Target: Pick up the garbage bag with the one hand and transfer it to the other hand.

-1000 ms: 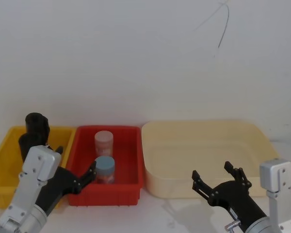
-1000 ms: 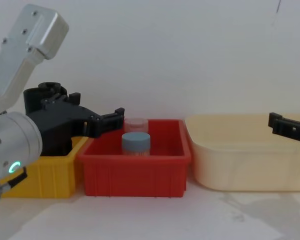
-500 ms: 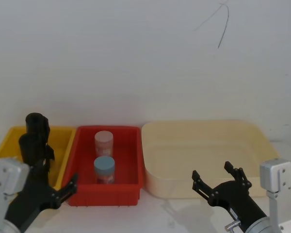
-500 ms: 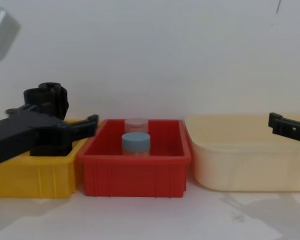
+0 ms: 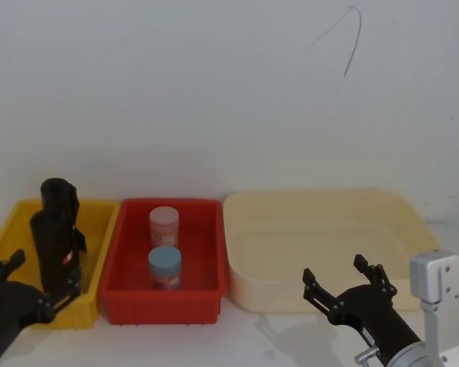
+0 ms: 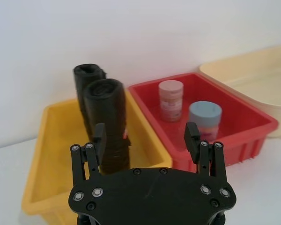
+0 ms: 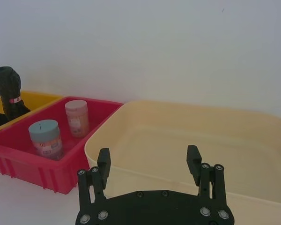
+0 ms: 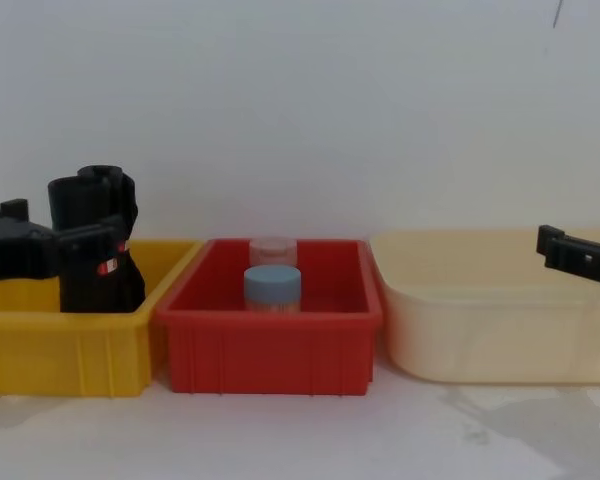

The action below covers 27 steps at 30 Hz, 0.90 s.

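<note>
Two black rolls stand in the yellow bin (image 5: 99, 229) at the left. The garbage bag (image 5: 59, 197) is the rear roll, and its red-and-white label shows on the garbage bag (image 7: 8, 86) in the right wrist view. The front roll (image 5: 52, 248) carries a red dot. My left gripper (image 5: 37, 279) is open, low in front of the yellow bin, pointing at the front roll (image 6: 107, 117) and touching neither roll. The left gripper (image 6: 145, 131) holds nothing. My right gripper (image 5: 334, 269) hangs open and empty in front of the cream tub (image 5: 321, 202).
A red bin (image 5: 206, 252) between the yellow bin and the tub holds a pink-lidded jar (image 5: 164, 222) and a blue-lidded jar (image 5: 165, 264). A white wall rises close behind the bins. Bare white tabletop (image 8: 310, 430) runs along the front.
My left arm has drawn back and to the left, from in front of the red bin to the yellow bin's front. The right arm has stayed still.
</note>
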Motion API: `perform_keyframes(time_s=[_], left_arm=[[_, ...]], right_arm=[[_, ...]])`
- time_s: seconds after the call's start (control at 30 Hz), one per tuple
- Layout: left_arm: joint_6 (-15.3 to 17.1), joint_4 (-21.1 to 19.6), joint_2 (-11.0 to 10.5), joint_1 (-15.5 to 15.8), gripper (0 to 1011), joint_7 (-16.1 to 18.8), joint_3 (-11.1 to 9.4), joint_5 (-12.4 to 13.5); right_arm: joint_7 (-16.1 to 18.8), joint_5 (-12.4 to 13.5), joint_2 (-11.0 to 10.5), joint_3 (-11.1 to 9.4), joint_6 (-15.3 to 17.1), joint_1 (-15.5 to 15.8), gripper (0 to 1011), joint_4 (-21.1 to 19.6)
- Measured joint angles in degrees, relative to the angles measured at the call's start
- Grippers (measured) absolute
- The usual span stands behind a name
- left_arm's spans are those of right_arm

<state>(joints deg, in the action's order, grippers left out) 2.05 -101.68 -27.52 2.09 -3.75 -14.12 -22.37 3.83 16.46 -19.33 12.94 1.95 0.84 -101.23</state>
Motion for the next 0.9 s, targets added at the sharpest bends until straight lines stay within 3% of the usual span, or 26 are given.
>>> perform_keyframes(time_s=[0.37,0.9], left_arm=[[1.63,4.29,0.93,4.28,1000,-0.9,0.93,-0.93],[3.44,13.99,3.52,13.0,1000,-3.25,-0.59,-0.17]], right_arm=[[0.0,0.0,0.0,0.0,0.0,0.0,1000,0.0],[0.0,0.0,0.0,0.0,0.0,0.0,1000,0.0]])
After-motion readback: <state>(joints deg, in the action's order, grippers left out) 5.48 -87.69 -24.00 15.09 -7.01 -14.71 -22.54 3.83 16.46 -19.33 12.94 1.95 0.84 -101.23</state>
